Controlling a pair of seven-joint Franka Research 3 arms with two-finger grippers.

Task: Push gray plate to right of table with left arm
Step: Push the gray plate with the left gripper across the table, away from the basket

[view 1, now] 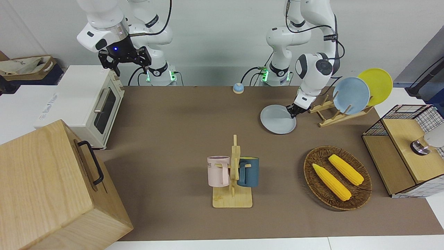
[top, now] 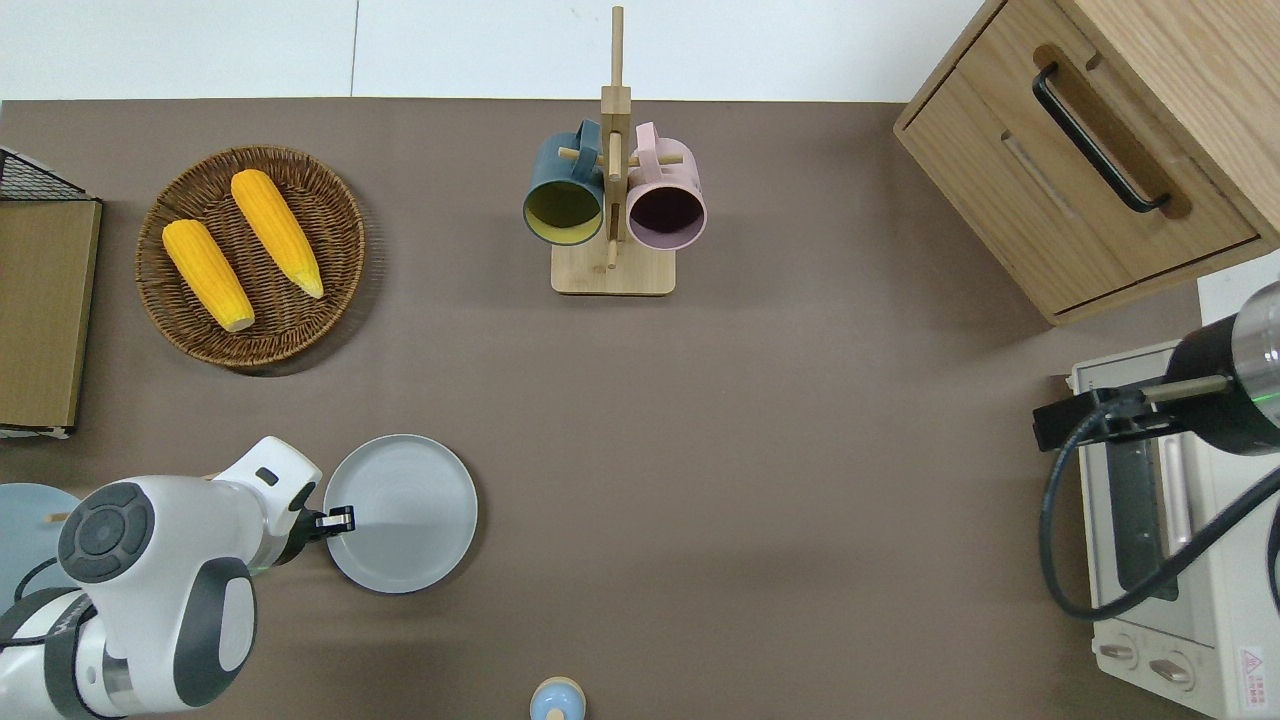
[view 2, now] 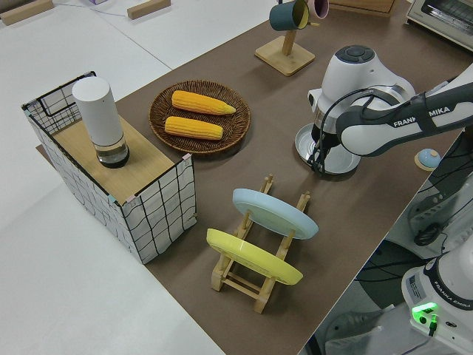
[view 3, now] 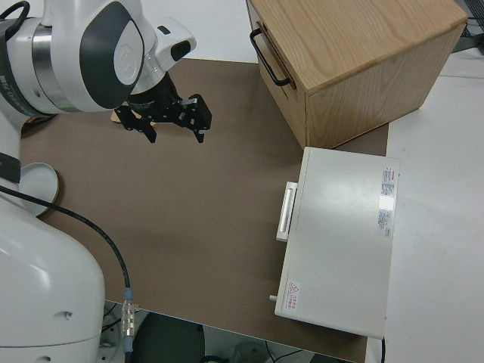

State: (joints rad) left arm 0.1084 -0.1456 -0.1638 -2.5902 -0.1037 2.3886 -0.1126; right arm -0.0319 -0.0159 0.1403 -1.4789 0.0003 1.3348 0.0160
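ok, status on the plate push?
Left gripper at the gray plate rim, on the left arm's side. Right arm parked, gripper open. Table toward the right arm's end: nothing in the way.

A robotics lab staged as a kitchen: two white arms bolted at one table, cables trailing from them. Around the left gripper sit kitchen props: a plate touching it, a plate rack beside it, a toaster oven well apart.

Right tool open over table
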